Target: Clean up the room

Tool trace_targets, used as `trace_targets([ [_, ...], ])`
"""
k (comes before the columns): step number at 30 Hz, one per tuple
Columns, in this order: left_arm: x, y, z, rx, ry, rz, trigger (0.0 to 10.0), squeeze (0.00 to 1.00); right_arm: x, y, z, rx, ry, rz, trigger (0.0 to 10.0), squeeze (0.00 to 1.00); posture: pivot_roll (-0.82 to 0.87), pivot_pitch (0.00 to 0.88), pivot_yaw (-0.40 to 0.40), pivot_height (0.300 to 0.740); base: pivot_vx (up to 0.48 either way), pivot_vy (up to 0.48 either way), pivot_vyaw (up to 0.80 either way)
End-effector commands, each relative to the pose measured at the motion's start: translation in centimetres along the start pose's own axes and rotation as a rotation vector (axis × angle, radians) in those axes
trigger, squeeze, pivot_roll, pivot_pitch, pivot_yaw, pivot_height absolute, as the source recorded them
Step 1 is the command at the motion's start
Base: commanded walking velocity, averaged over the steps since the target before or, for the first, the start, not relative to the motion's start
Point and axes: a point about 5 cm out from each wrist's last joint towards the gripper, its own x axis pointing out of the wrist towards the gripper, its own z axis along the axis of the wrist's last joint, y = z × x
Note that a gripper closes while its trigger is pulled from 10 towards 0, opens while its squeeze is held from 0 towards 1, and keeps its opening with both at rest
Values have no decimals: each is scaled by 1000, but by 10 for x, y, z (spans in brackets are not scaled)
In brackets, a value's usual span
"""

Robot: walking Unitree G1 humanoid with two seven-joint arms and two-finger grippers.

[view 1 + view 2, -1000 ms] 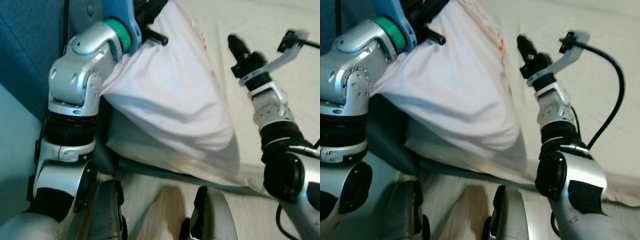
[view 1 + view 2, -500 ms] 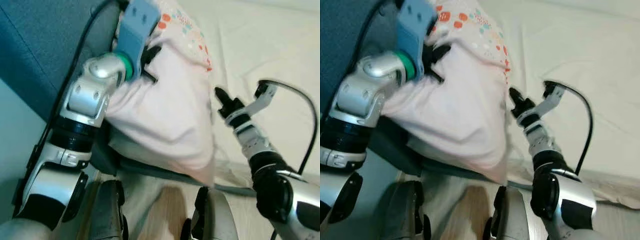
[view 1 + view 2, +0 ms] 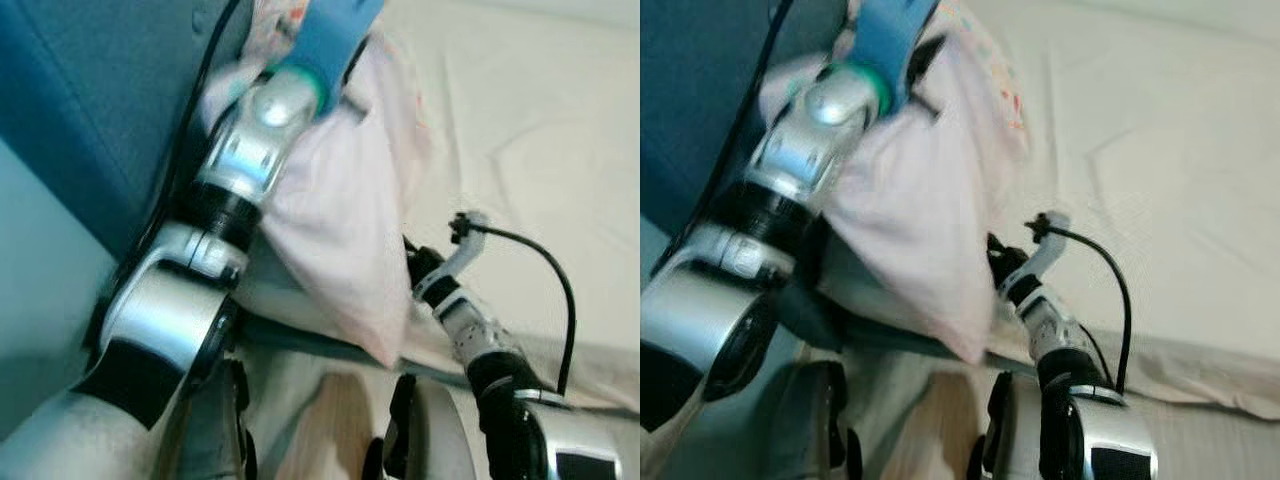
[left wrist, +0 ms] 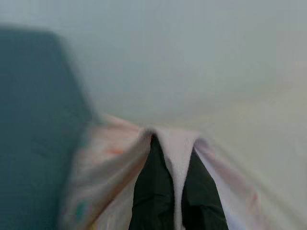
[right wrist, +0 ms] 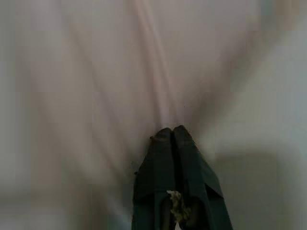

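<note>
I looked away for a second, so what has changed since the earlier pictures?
The left gripper has carried the pink pillow higher, toward the blue headboard. The right gripper, fingers together, has dropped low against the pillow's lower edge. The left stays clamped on the fabric; the pillow still hangs over the bed.

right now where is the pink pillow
The pink pillow hangs from the left gripper, raised on the robot's left beside the blue headboard and over the edge of the cream bed sheet.
</note>
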Motion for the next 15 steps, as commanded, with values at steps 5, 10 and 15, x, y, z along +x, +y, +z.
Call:
trace_targets([
  [5,2,54,100,-136,-461,301,10000,0,-25,-6,-7,39,-33,-24,10000,0,46,207,10,561,0,0,0],
  [10,10,65,60,-94,-199,282,10000,0,-33,-10,-2,16,-33,-38,10000,0,52,214,1,561,0,0,0],
  [15,-22,-3,-78,-39,258,-90,10000,0,-30,-5,-1,12,-30,-34,10000,0,54,221,-3,561,0,0,0],
])
